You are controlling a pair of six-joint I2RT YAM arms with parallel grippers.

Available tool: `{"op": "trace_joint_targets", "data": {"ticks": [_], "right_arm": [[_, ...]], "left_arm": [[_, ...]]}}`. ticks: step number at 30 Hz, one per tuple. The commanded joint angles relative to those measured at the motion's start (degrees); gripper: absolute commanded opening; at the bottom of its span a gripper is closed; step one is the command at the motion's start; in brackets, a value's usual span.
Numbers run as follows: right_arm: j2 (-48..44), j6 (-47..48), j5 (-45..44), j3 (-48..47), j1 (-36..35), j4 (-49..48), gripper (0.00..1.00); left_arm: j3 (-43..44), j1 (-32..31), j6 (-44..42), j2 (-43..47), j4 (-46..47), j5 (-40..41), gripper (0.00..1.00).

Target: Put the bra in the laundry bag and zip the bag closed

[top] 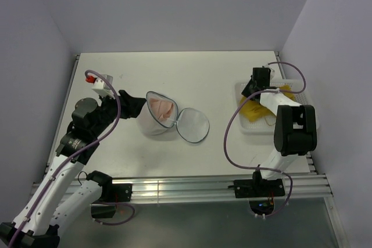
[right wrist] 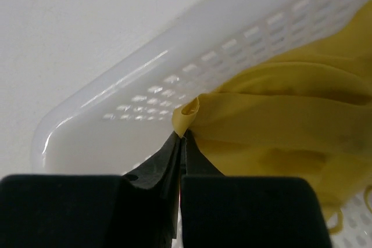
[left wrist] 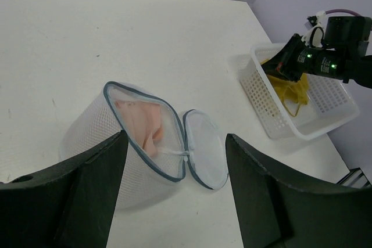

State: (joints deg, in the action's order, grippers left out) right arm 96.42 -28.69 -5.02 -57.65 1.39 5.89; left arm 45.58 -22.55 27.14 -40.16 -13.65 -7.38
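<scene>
The laundry bag (top: 152, 123) is a round white mesh pouch with a dark zip rim, lying open mid-table with its lid (top: 193, 125) flapped right. A pink garment (top: 161, 107) lies inside it. My left gripper (top: 136, 105) is open just left of the bag. In the left wrist view the bag (left wrist: 96, 137), pink garment (left wrist: 142, 121) and lid (left wrist: 206, 150) sit between my open fingers (left wrist: 99, 166). My right gripper (top: 258, 79) is down in the basket, shut on a fold of a yellow bra (right wrist: 279, 103), which also shows in the top view (top: 254, 111).
A white plastic lattice basket (top: 256, 130) stands at the right edge of the table and holds the yellow bra; its wall shows close up in the right wrist view (right wrist: 145, 85) and in the left wrist view (left wrist: 261, 94). Grey walls enclose the table.
</scene>
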Motion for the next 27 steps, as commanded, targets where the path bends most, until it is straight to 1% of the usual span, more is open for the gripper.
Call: {"op": "trace_joint_targets", "data": {"ticks": [1, 4, 5, 7, 8, 12, 14, 17, 18, 19, 21, 22, 24, 25, 27], "right_arm": [[-9.98, -0.14, -2.62, 1.92, 0.19, -3.51, 0.00], [-17.03, -0.84, -3.86, 5.52, 0.19, -5.18, 0.00], [-22.10, -1.02, -3.86, 6.14, 0.19, -5.27, 0.00], [-27.31, -1.11, -3.34, 7.72, 0.28, -5.63, 0.00], [-32.04, -1.46, -2.55, 8.07, 0.28, -5.54, 0.00], [-41.65, -2.25, 0.97, 7.47, -0.16, -4.49, 0.00], [-45.77, -3.04, 2.37, 6.59, -0.51, -3.87, 0.00], [-49.30, -4.44, 5.80, 4.13, -1.12, -4.22, 0.00], [-49.92, -4.88, 7.81, 2.56, -2.69, -4.39, 0.00], [-50.36, -5.76, 8.70, 1.50, -3.05, -5.01, 0.00], [-50.98, -6.73, 9.93, -1.31, -4.02, -5.45, 0.00], [-50.98, -7.60, 10.46, -2.28, -5.50, -5.62, 0.00], [-50.90, -8.40, 10.47, -4.30, -7.62, -6.15, 0.00], [-50.81, -9.01, 9.60, -4.92, -10.33, -8.07, 0.00], [-50.19, -9.19, 8.45, -6.41, -13.41, -8.87, 0.00]], "left_arm": [[1.18, 0.31, -0.59, -0.36, 2.05, -1.15, 0.74], [1.09, 0.40, -0.15, -0.44, 2.57, -1.67, 0.75], [1.00, 0.40, 0.20, -0.62, 2.84, -2.37, 0.75], [1.09, 0.40, 0.72, -0.79, 3.54, -3.78, 0.75], [1.17, 0.40, 1.25, -1.14, 3.89, -4.74, 0.75], [1.52, 0.40, 3.01, -2.29, 6.35, -10.88, 0.77], [1.96, 0.22, 4.67, -2.99, 7.32, -12.39, 0.77], [2.93, -1.79, 6.61, -3.95, 10.39, -13.89, 0.78], [3.80, -2.84, 6.88, -4.39, 11.79, -13.89, 0.79], [4.16, -5.20, 7.05, -5.44, 12.50, -13.37, 0.80], [5.21, -7.76, 7.40, -6.85, 14.95, -12.75, 0.81], [5.48, -10.13, 7.67, -8.51, 15.84, -12.58, 0.82], [5.74, -12.51, 8.37, -10.19, 19.16, -12.40, 0.83], [5.66, -14.87, 8.72, -11.94, 20.32, -12.05, 0.84], [5.40, -17.43, 8.81, -13.62, 23.91, -10.30, 0.86]]}}
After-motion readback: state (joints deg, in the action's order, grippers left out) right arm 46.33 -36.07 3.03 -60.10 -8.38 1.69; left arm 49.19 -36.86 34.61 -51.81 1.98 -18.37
